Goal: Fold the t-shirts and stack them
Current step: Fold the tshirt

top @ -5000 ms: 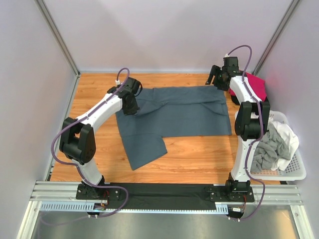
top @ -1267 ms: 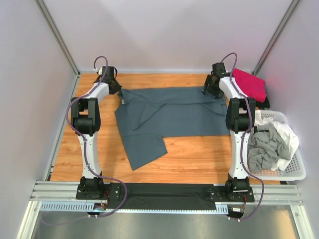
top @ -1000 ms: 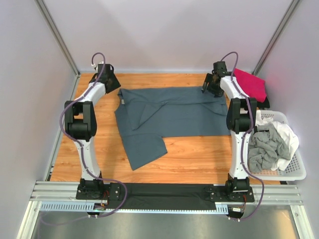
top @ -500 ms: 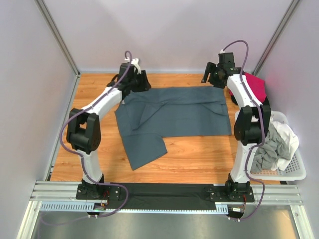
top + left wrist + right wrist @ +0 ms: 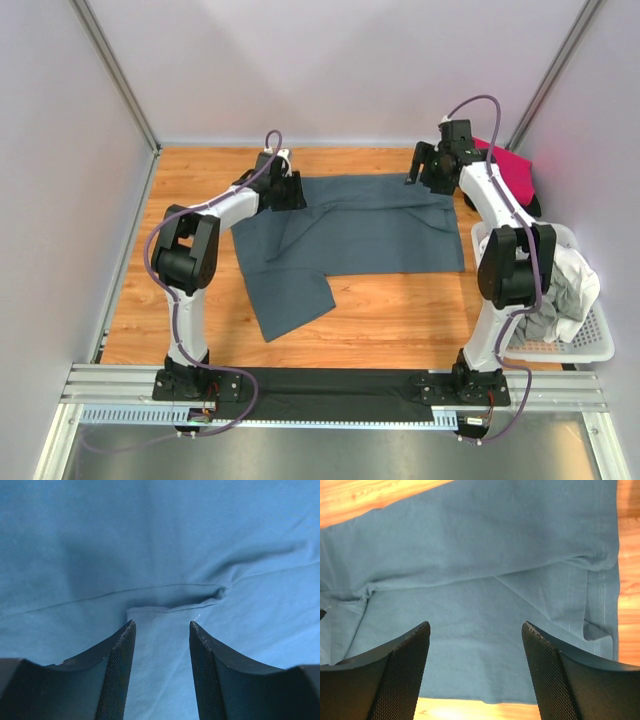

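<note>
Wooden table point(image 5: 400, 315) — slate t-shirt point(image 5: 370, 225) under left fingers point(image 5: 117, 680) and right fingers point(image 5: 402, 680)

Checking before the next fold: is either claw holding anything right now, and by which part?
Nothing is held. The left claw and the right claw both stand open over the blue-grey t-shirt, with no cloth pinched in either.

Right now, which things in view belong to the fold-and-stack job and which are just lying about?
Job:
- slate blue-grey t-shirt, spread flat in the middle
- magenta-pink shirt, far right corner
- light grey shirt and white shirt, heaped together at the right

Just there:
- white lattice basket holding those two
- wooden table
</note>
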Robot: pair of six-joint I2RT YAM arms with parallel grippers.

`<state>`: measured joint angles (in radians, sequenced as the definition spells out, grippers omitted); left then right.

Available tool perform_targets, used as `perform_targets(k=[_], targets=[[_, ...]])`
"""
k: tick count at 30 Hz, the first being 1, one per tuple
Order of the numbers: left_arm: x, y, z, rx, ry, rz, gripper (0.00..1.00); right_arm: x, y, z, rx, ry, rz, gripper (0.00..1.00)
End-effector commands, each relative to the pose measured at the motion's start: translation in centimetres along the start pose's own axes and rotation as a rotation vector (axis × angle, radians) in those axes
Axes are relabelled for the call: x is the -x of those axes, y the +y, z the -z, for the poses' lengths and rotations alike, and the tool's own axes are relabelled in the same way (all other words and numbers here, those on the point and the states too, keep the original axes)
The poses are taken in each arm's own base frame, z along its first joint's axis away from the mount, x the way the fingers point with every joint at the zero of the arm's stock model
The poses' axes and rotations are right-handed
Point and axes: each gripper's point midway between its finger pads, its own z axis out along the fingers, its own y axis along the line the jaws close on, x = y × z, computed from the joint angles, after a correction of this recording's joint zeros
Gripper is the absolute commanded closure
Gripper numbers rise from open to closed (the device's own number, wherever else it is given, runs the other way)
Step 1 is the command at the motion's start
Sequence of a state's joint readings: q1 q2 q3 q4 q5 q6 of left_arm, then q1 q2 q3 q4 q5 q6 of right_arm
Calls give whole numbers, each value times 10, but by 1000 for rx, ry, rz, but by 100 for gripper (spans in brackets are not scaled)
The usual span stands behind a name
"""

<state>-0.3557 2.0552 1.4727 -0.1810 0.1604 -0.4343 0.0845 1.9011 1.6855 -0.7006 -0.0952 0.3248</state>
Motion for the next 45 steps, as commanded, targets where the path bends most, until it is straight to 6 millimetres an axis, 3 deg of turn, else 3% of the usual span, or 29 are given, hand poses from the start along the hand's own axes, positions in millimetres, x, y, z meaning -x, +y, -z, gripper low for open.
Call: perform_targets(k=[1, 4, 17, 22, 27, 32, 33, 38, 45], targets=[[10, 2, -3, 20, -50, -15, 45, 7, 3, 21, 10, -46, 16, 24], [2, 12, -5, 59, -48, -25, 45, 1, 1, 23, 4, -38, 17, 24], [2, 9, -17, 18, -73, -39, 46, 1, 1, 23, 6, -34, 15, 25], [0, 9, -18, 14, -71, -35, 65, 1, 0, 24, 0, -35, 18, 25], [7, 6, -14, 6, -89, -48, 100, 0, -2, 23, -7, -32, 16, 25], [14, -4, 4, -32, -119, -76, 100, -4, -5, 21, -19, -24, 15, 25], [4, -2, 7, -35, -99, -75, 100, -4, -5, 21, -21, -24, 13, 25], [6, -22, 28, -132, -145, -117, 100, -9, -10, 15, -43, -7, -1, 25], [-7, -36, 34, -178, -129, -137, 100, -19, -15, 7, -61, 27, -16, 25]])
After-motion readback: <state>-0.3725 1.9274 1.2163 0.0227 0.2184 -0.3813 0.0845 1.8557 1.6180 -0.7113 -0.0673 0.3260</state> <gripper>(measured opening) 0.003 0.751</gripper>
